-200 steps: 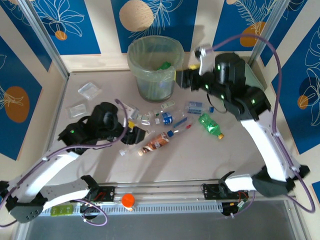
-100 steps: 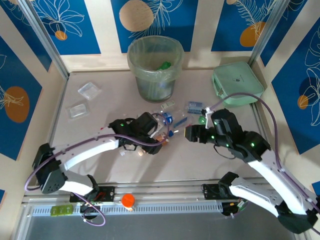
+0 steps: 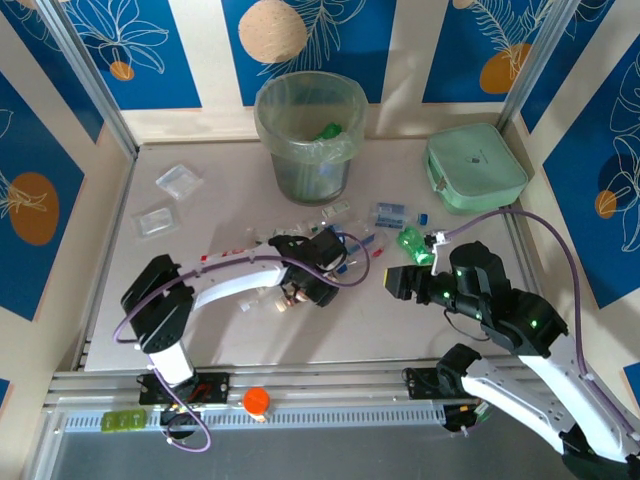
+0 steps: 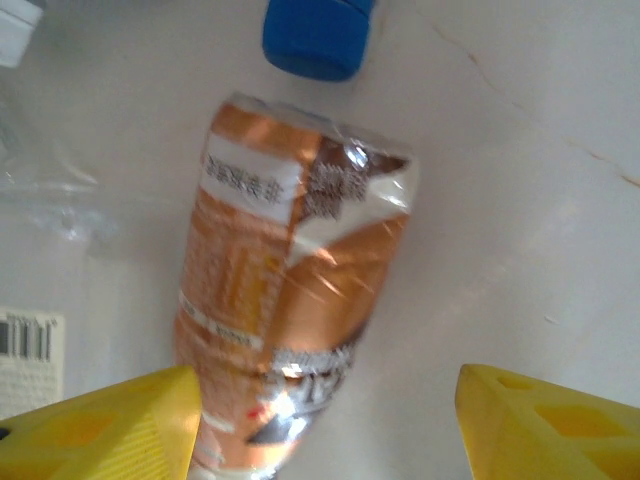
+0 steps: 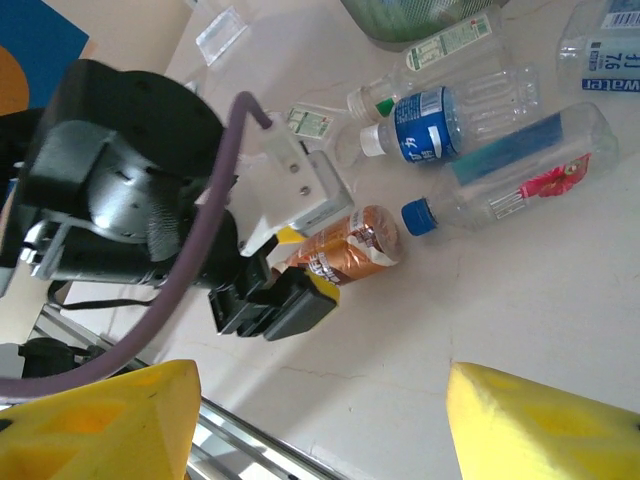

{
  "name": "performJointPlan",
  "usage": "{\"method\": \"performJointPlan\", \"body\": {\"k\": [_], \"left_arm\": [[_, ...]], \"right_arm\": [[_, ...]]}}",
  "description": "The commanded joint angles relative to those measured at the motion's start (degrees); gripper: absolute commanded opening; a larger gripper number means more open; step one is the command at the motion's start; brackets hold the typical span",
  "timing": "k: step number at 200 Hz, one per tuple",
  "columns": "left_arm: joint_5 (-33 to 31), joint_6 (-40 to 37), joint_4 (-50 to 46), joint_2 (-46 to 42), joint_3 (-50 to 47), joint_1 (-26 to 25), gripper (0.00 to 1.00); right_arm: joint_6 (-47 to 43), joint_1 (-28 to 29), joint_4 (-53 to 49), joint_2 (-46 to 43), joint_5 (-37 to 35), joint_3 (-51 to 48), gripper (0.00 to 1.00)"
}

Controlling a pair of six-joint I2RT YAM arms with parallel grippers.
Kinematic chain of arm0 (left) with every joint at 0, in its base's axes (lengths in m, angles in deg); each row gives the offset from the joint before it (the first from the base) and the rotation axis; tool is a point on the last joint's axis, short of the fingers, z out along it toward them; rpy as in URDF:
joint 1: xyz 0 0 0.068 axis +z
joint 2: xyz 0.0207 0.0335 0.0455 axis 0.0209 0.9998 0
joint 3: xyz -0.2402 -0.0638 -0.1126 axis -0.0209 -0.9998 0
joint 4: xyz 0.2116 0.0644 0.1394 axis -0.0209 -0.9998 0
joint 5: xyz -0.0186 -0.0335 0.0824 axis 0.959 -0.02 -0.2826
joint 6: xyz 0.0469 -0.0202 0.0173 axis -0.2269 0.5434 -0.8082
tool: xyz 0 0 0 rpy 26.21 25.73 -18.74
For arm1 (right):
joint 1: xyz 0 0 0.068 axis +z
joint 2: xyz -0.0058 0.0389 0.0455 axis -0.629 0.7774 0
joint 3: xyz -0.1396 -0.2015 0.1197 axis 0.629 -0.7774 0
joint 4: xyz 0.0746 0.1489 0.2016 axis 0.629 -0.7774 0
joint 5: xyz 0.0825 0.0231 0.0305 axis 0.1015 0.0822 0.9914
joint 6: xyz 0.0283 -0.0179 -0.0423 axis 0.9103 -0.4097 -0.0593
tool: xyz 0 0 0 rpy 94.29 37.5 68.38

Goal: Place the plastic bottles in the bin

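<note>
Left claw [image 4: 325, 432] astride brown bottle [image 4: 285, 300]

A pale grey table [image 3: 380, 335] sits evenly lit between cream walls [image 3: 205, 50]. Blue leaf-print panels [image 3: 345, 50] with orange discs [image 3: 30, 208] span 9 to 3 o'clock. Aluminium posts [image 3: 90, 80] rise at 10 and 2.

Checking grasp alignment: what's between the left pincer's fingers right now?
Left wrist view: the brown bottle lies inside the open left pincer, close against one finger; bare table up to the other.
</note>
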Motion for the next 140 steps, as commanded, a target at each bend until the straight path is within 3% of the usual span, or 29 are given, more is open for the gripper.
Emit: {"method": "performJointPlan", "body": {"k": [1,80,140], "left_arm": [[-4.3,-2.5,-2.3,3.0,3.0,-0.5,0.68],[-7.6,-4.1,-4.0,12.4,7.4,-0.3,0.67],[-6.2,-3.5,-3.6,12.3,7.7,-0.3,0.48]], "right_arm": [[0.1,-0.8,-0.1,-2.2,-0.2,-1.2,0.67],[1.0,-2.9,1.6,-4.3,3.5,-5.7,0.66],[1.9,-3.8,2.3,-5.5,4.2,-7.2,0.66]]}}
